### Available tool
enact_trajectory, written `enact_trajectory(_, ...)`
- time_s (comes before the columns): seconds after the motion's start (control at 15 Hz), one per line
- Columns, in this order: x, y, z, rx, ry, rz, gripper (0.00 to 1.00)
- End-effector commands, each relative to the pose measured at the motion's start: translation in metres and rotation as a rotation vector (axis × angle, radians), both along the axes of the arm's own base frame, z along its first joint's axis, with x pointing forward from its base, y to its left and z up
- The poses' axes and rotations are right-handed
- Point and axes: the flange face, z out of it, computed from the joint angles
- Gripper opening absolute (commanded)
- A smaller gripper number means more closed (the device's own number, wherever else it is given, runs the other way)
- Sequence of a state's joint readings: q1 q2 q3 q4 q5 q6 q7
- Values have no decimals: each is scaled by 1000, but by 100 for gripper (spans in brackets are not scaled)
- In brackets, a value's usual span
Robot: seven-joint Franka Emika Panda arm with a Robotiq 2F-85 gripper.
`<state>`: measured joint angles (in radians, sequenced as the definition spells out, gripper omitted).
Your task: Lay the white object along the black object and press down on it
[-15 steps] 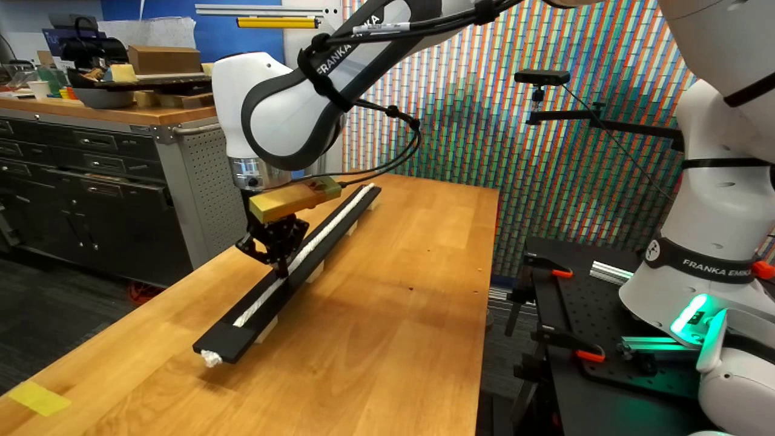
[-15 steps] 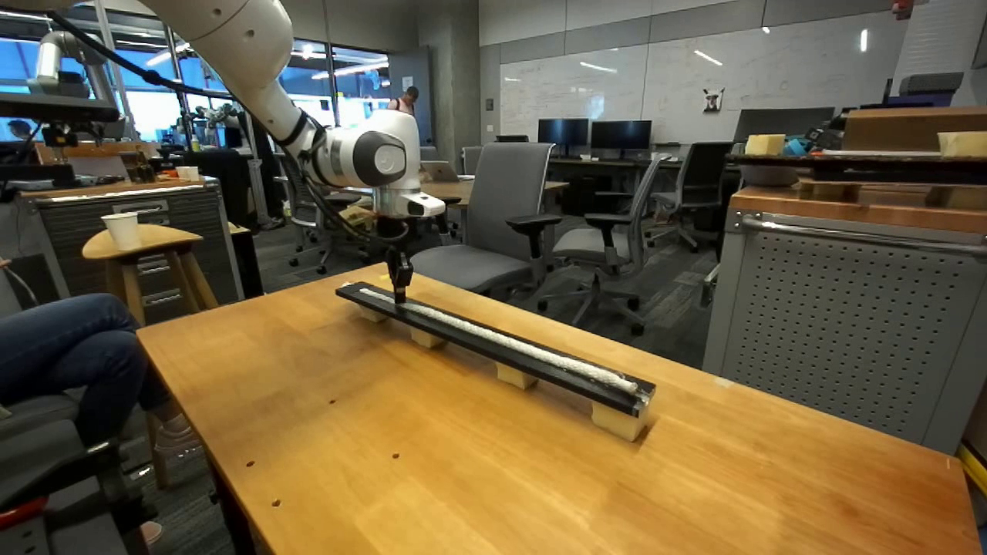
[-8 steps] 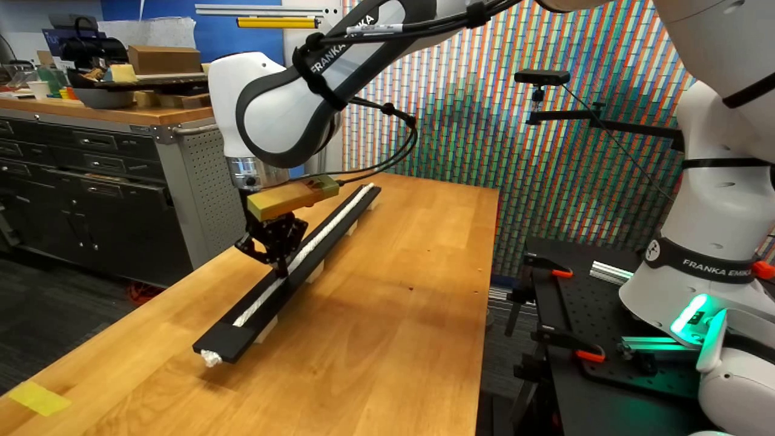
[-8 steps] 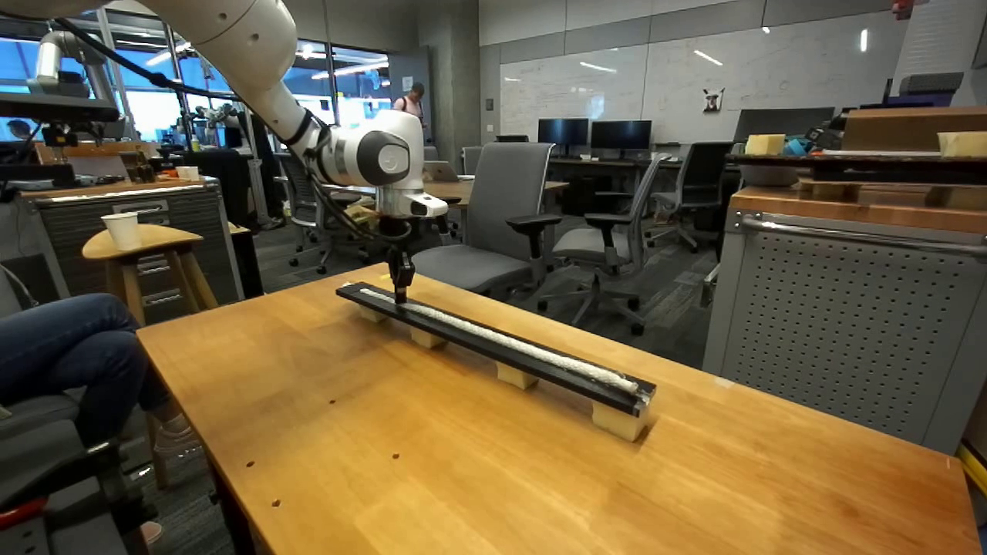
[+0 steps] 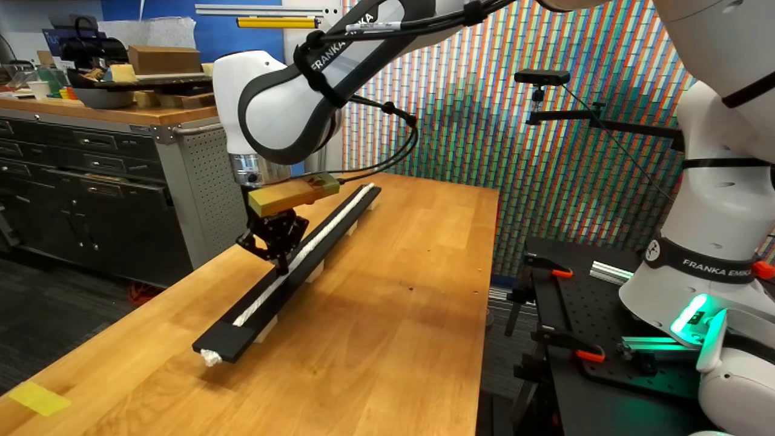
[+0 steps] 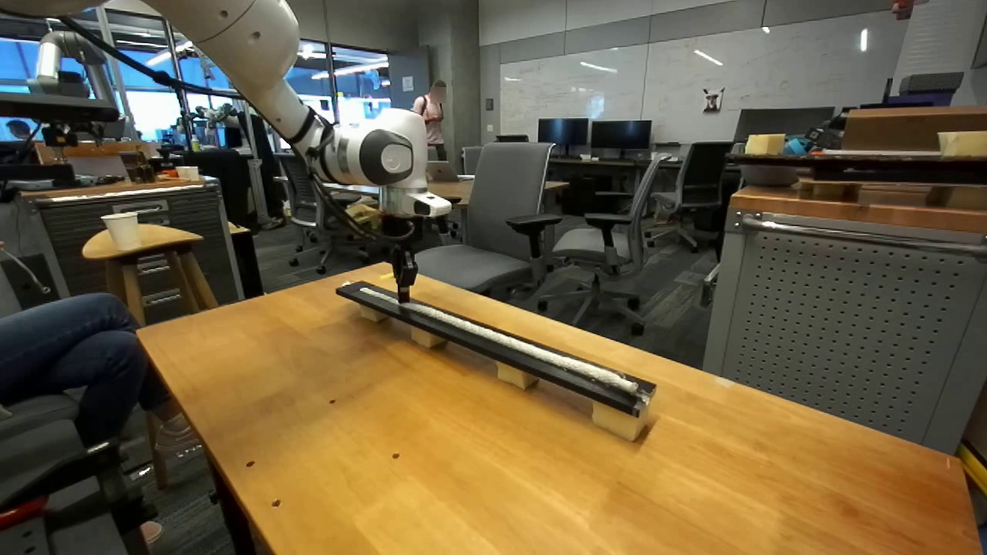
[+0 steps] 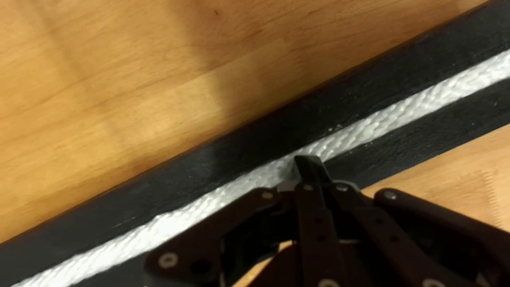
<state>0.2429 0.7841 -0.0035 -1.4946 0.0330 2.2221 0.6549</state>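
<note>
Across the broad wooden tabletop, a white-and-black Panda arm leans down over a long black rail, with its wrist pointing roughly downward, presumably the simplest posture for pushing from above. Under the rail stands a row of pale blocks, spaced apart, likely there to raise it off the tabletop. Along the rail's middle lies the white braided rope, running most of its length in what looks like a groove, so the laying seems done and the pressing is probably the step in hand. Closer to one end than the other hangs the Robotiq gripper, its jaws drawn fully together, with nothing held between them, a sensible shape for a blunt pusher. Its fingertips reach over part of the rope in the wrist view; whether they bear on it or hover just above cannot be told.
</note>
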Motion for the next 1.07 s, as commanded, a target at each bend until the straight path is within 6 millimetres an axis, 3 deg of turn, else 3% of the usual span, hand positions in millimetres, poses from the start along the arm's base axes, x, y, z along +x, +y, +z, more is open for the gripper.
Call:
enact_trajectory(0.0, -1, -9, 11, 23, -18, -18, 0)
enact_trajectory(1.0, -2, -30, 15, 41, -36, -80, 0)
